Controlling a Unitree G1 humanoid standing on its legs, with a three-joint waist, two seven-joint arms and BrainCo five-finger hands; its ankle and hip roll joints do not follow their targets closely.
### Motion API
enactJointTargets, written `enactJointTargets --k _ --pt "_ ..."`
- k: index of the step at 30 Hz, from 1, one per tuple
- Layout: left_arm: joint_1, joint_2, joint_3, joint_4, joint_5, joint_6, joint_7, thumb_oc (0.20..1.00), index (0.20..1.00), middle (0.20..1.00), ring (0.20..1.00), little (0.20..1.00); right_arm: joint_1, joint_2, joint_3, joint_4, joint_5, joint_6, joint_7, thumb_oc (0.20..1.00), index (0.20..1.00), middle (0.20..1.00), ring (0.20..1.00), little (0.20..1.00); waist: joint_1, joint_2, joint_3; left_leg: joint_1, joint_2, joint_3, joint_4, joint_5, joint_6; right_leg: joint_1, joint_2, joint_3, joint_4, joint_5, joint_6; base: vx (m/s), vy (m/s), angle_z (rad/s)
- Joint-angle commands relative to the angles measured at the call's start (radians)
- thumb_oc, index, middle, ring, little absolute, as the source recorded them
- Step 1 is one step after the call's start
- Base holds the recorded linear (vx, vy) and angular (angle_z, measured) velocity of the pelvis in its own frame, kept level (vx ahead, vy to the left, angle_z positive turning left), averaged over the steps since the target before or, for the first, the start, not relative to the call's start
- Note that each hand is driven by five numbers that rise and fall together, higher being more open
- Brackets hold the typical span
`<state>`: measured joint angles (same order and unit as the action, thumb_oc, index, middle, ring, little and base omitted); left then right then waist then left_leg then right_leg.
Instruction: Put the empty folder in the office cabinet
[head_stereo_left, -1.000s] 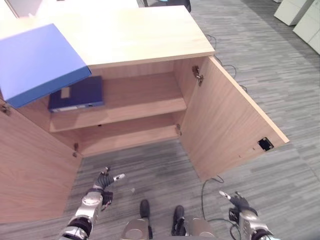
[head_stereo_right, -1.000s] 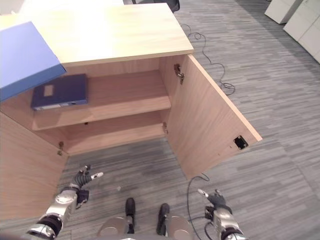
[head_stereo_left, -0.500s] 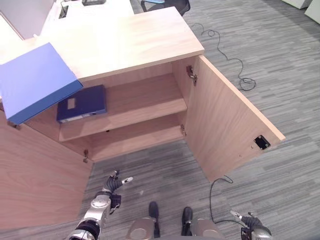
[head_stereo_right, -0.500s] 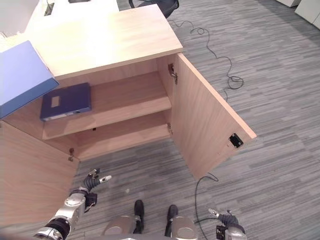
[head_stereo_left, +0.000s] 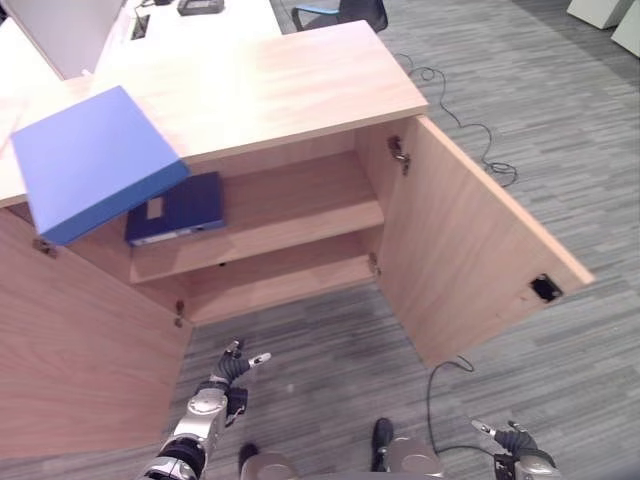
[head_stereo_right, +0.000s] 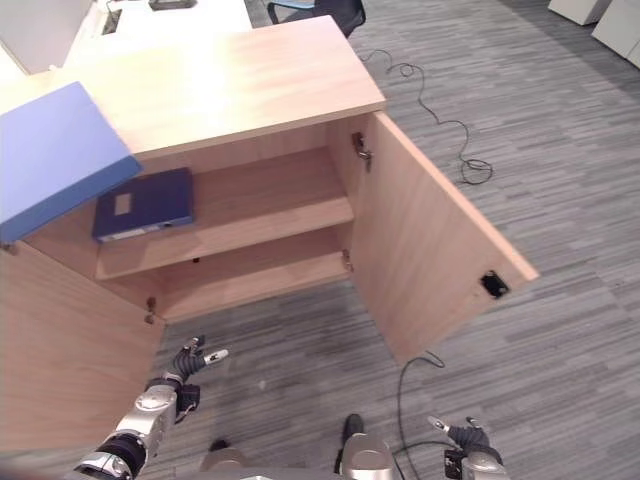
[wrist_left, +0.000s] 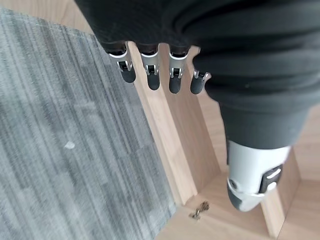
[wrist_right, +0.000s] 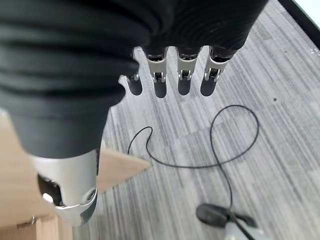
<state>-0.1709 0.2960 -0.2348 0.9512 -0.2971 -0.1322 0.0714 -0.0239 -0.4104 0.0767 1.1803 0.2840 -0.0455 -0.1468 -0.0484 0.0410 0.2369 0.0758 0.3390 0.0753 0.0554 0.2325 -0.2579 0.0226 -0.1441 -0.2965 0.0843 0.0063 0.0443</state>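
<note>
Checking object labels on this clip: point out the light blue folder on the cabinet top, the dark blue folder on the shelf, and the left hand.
light blue folder (head_stereo_left: 95, 160), left eye view, middle of its cover
dark blue folder (head_stereo_left: 178, 206), left eye view, its cover
left hand (head_stereo_left: 213, 402), left eye view, back of hand

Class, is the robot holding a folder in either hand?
No: left hand and right hand hang open, holding nothing, while the dark folder lies on the shelf.

Silver dark-tipped robot hand (wrist_left: 160, 75) under black ribbed cover.
</note>
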Motion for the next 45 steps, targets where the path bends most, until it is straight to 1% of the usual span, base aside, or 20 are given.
enactJointTargets --k 1,3,5,6,7,9,11,13,16,17,19,20,21,22,23,25,26,28,34,45 --pt "-0.011 0.03 0.02 -0.027 0.005 -0.044 0.014 1.0 1.0 1.0 1.0 1.0 -0.032 -0.022 0.0 0.007 -0.034 -0.005 0.0 1.0 1.0 1.0 1.0 1.0 0.006 -0.001 -0.022 -0.044 0.058 -0.037 0.021 -0.02 0.018 -0.005 -0.032 0.081 0.037 -0.123 0.109 -0.02 0.279 0.16" --pt "-0.017 0.035 0.015 -0.03 -0.004 -0.046 0.016 1.0 1.0 1.0 1.0 1.0 -0.031 -0.024 -0.003 0.016 -0.031 -0.001 0.0 1.0 1.0 1.0 1.0 1.0 0.008 0.004 -0.026 -0.053 0.061 -0.066 0.019 -0.027 0.017 -0.011 -0.051 0.081 0.056 -0.125 0.119 0.01 0.278 0.19" --pt "-0.021 0.034 0.01 -0.03 -0.004 -0.044 0.012 1.0 1.0 1.0 1.0 1.0 -0.032 -0.019 -0.015 0.02 -0.032 0.003 0.0 1.0 1.0 1.0 1.0 1.0 0.004 -0.001 -0.032 -0.053 0.066 -0.04 0.011 -0.057 0.012 -0.014 -0.077 0.076 0.071 -0.118 0.134 0.04 0.35 0.29" --pt "-0.019 0.036 0.007 -0.032 0.005 -0.047 0.007 1.0 1.0 1.0 1.0 1.0 -0.025 -0.011 -0.022 0.024 -0.034 0.006 0.004 1.0 1.0 1.0 1.0 1.0 0.008 -0.004 -0.048 -0.047 0.05 -0.008 -0.002 -0.122 0.012 -0.003 -0.103 0.069 0.057 -0.099 0.152 0.05 0.304 0.4" --pt "-0.019 0.036 0.006 -0.033 0.005 -0.047 0.007 1.0 1.0 1.0 1.0 1.0 -0.024 -0.011 -0.022 0.024 -0.034 0.006 0.004 1.0 1.0 1.0 1.0 1.0 0.008 -0.005 -0.048 -0.046 0.049 -0.008 -0.001 -0.124 0.013 -0.002 -0.104 0.069 0.056 -0.098 0.153 0.07 0.286 0.35" --pt "-0.021 0.041 0.001 -0.028 0.013 -0.047 0.003 1.0 1.0 1.0 1.0 1.0 -0.022 0.004 -0.026 0.023 -0.037 0.008 0.004 1.0 1.0 1.0 1.0 1.0 0.014 -0.022 -0.058 -0.045 0.016 0.002 -0.008 -0.183 0.016 0.009 -0.138 0.07 0.035 -0.061 0.17 0.05 0.307 0.12" --pt "-0.036 0.057 -0.015 -0.029 0.022 -0.044 -0.002 1.0 1.0 1.0 1.0 1.0 -0.041 0.028 -0.023 0.021 -0.035 0.012 0.005 1.0 1.0 1.0 1.0 1.0 0.027 -0.05 -0.056 -0.062 -0.039 -0.003 0.005 -0.234 0.04 0.01 -0.187 0.079 0.005 -0.003 0.196 0.03 0.332 0.05" --pt "-0.039 0.064 -0.02 -0.029 0.029 -0.045 -0.004 1.0 1.0 1.0 1.0 1.0 -0.045 0.034 -0.02 0.018 -0.037 0.011 0.005 1.0 1.0 1.0 1.0 1.0 0.031 -0.059 -0.053 -0.069 -0.058 -0.004 0.01 -0.251 0.048 0.007 -0.205 0.082 -0.007 0.024 0.206 -0.01 0.192 0.08" --pt "-0.041 0.082 -0.018 -0.038 0.029 -0.044 -0.005 1.0 1.0 1.0 1.0 1.0 -0.08 0.056 -0.007 0.004 -0.031 0.011 0.003 1.0 1.0 1.0 1.0 1.0 0.04 -0.08 -0.035 -0.094 -0.105 -0.001 0.022 -0.282 0.079 -0.043 -0.247 0.11 -0.026 0.16 0.218 -0.08 0.214 0.05" --pt "-0.041 0.088 -0.015 -0.037 0.025 -0.045 -0.003 1.0 1.0 1.0 1.0 1.0 -0.095 0.065 0.0 -0.003 -0.027 0.01 0.002 1.0 1.0 1.0 1.0 1.0 0.042 -0.08 -0.024 -0.105 -0.114 0.005 0.027 -0.286 0.092 -0.066 -0.246 0.122 -0.02 0.173 0.218 -0.15 0.258 -0.07" --pt "-0.04 0.099 -0.011 -0.037 0.025 -0.043 -0.004 1.0 1.0 1.0 1.0 1.0 -0.106 0.08 0.016 -0.016 -0.014 0.002 0.005 1.0 1.0 1.0 1.0 1.0 0.046 -0.066 -0.002 -0.118 -0.126 0.022 0.039 -0.292 0.119 -0.097 -0.206 0.139 0.023 0.119 0.201 -0.14 0.34 -0.14" --pt "-0.037 0.101 -0.009 -0.03 0.029 -0.041 -0.008 1.0 1.0 1.0 1.0 1.0 -0.106 0.085 0.026 -0.02 -0.008 -0.006 0.008 1.0 1.0 1.0 1.0 1.0 0.044 -0.061 -0.002 -0.118 -0.144 0.031 0.035 -0.29 0.134 -0.107 -0.154 0.153 0.053 0.067 0.185 -0.08 0.286 -0.14" --pt "-0.037 0.101 -0.009 -0.03 0.029 -0.041 -0.008 1.0 1.0 1.0 1.0 1.0 -0.106 0.085 0.026 -0.02 -0.007 -0.006 0.008 1.0 1.0 1.0 1.0 1.0 0.044 -0.062 -0.003 -0.121 -0.144 0.032 0.034 -0.287 0.134 -0.111 -0.154 0.154 0.053 0.069 0.184 -0.02 0.37 -0.11" --pt "-0.029 0.098 -0.004 -0.034 0.033 -0.038 -0.009 1.0 1.0 1.0 1.0 1.0 -0.097 0.084 0.038 -0.02 -0.009 -0.011 0.014 1.0 1.0 1.0 1.0 1.0 0.04 -0.053 -0.003 -0.103 -0.179 0.031 0.026 -0.293 0.155 -0.115 -0.069 0.17 0.072 -0.006 0.167 -0.01 0.286 -0.08" --pt "-0.028 0.098 0.0 -0.035 0.037 -0.033 -0.01 1.0 1.0 1.0 1.0 1.0 -0.086 0.087 0.043 -0.018 -0.013 -0.013 0.012 1.0 1.0 1.0 1.0 1.0 0.042 -0.052 0.002 -0.092 -0.197 0.035 0.025 -0.3 0.163 -0.1 -0.032 0.159 0.071 -0.035 0.151 -0.01 0.311 -0.1" --pt "-0.02 0.096 0.01 -0.038 0.034 -0.031 -0.01 1.0 1.0 1.0 1.0 1.0 -0.081 0.089 0.046 -0.017 -0.016 -0.011 0.013 1.0 1.0 1.0 1.0 1.0 0.046 -0.052 -0.001 -0.085 -0.202 0.038 0.019 -0.298 0.166 -0.099 -0.025 0.137 0.067 -0.037 0.143 -0.01 0.078 0.0" --pt "-0.019 0.09 0.014 -0.032 0.034 -0.03 -0.013 1.0 1.0 1.0 1.0 1.0 -0.066 0.094 0.049 -0.009 -0.021 -0.012 0.014 1.0 1.0 1.0 1.0 1.0 0.049 -0.059 -0.007 -0.078 -0.217 0.039 0.013 -0.301 0.17 -0.071 -0.011 0.124 0.027 -0.05 0.126 0.02 0.026 0.06" --pt "-0.012 0.079 0.013 -0.026 0.039 -0.03 -0.015 1.0 1.0 1.0 1.0 1.0 -0.052 0.086 0.05 0.004 -0.023 -0.007 0.019 1.0 1.0 1.0 1.0 1.0 0.038 -0.063 -0.015 -0.065 -0.225 0.033 0.012 -0.303 0.17 -0.057 0.004 0.186 -0.018 -0.038 0.123 0.06 0.009 0.0" --pt "0.02 0.059 0.02 -0.024 0.053 -0.03 -0.018 1.0 1.0 1.0 1.0 1.0 -0.02 0.066 0.05 0.013 -0.053 -0.001 0.031 1.0 1.0 1.0 1.0 1.0 0.035 -0.062 -0.051 -0.012 -0.212 0.048 -0.053 -0.272 0.153 0.018 -0.001 0.179 -0.12 -0.009 0.129 0.08 -0.085 -0.05" --pt "0.036 0.051 0.02 -0.042 0.052 -0.026 -0.021 1.0 1.0 1.0 1.0 1.0 0.015 0.052 0.045 0.037 -0.067 0.0 0.042 1.0 1.0 1.0 1.0 1.0 0.015 -0.039 -0.047 0.004 -0.167 0.025 -0.042 -0.242 0.116 0.042 0.038 0.169 -0.089 -0.063 0.092 0.03 -0.113 0.02"
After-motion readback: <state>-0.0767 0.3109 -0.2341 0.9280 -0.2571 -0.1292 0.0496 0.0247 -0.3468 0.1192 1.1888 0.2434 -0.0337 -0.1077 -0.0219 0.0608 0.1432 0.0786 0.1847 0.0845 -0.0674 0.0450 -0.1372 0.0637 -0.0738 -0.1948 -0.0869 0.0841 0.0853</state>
